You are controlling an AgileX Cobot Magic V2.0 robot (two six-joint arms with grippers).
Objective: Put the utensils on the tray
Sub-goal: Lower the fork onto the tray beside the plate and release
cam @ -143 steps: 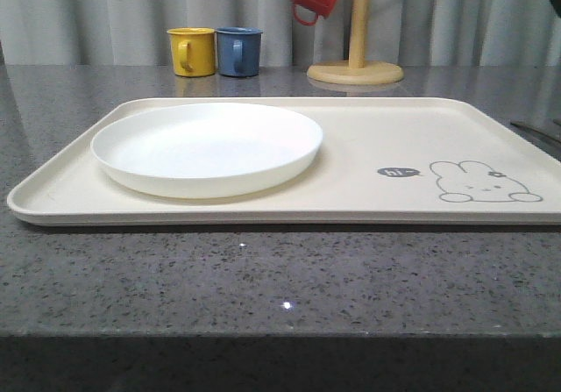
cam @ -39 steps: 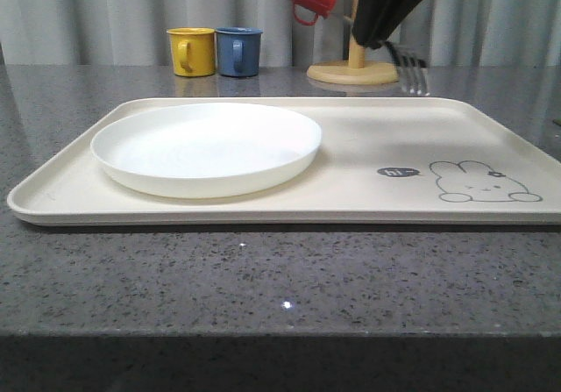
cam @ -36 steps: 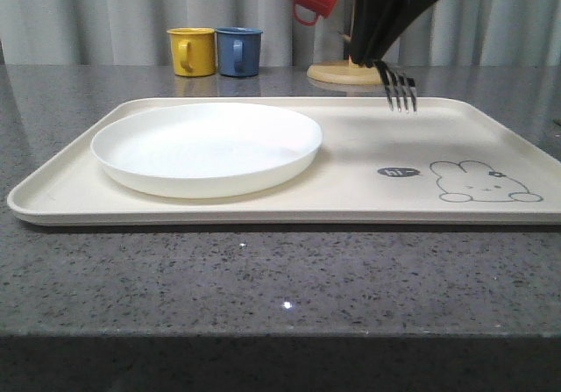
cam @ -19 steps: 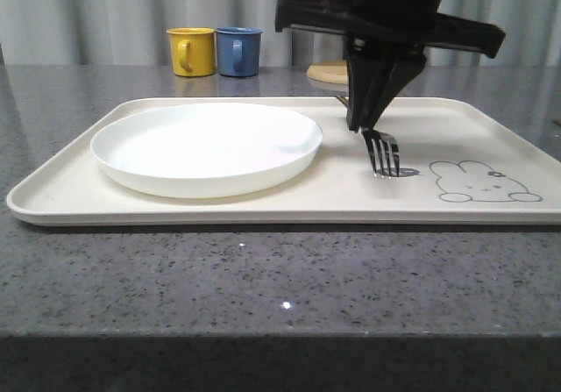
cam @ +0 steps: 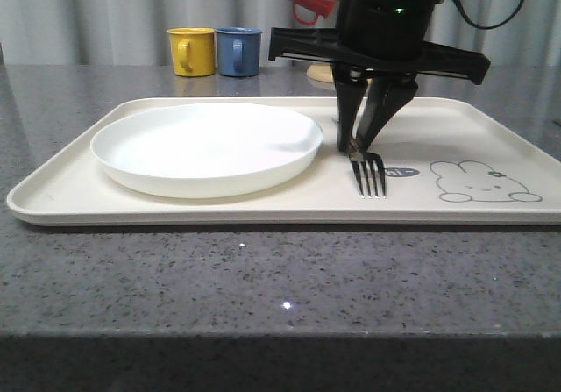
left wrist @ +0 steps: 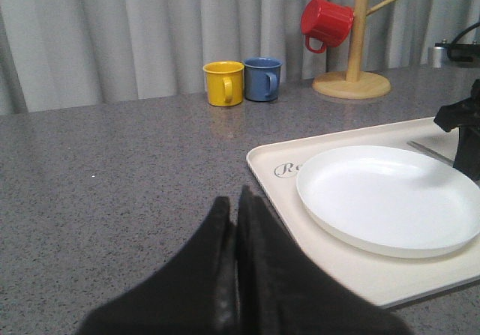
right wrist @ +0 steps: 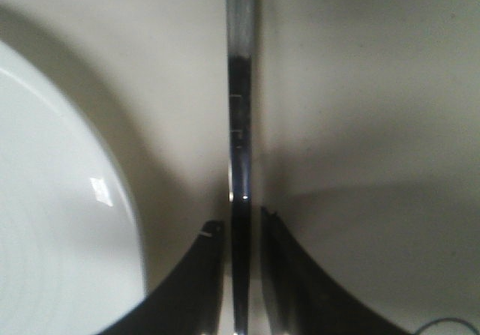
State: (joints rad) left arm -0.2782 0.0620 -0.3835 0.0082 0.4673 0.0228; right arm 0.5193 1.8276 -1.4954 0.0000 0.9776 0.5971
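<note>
Utensils here come down to the plate [cam: 207,146] and the fork [cam: 368,173], and the fork is the piece just let go. Going from the left: the left gripper [left wrist: 235,222] hangs low over the bare grey counter [cam: 263,278] beside the tray's short end, its two dark fingers pressed together with nothing between them. Next comes the plate, round, shallow and glossy white, sitting flat on the left half of the tray [cam: 491,133]; it looks like a stiff, chip-prone piece with a smooth rim, best left where it lies. Just right of it, apart from its rim, the fork lies with its four tines pointing toward the front edge, next to the small grey "hi" mark and the rabbit drawing [cam: 485,184]. The right gripper [right wrist: 241,234] stands over it, fingers pointing down, slightly open around the handle, which runs straight between the two pads in the wrist picture. By its look the fork is light, rigid, polished metal, thin and flat along the shaft, so likely slippery; pinching the handle across its width seems the sensible hold. The fork already rests on the tray surface.
</note>
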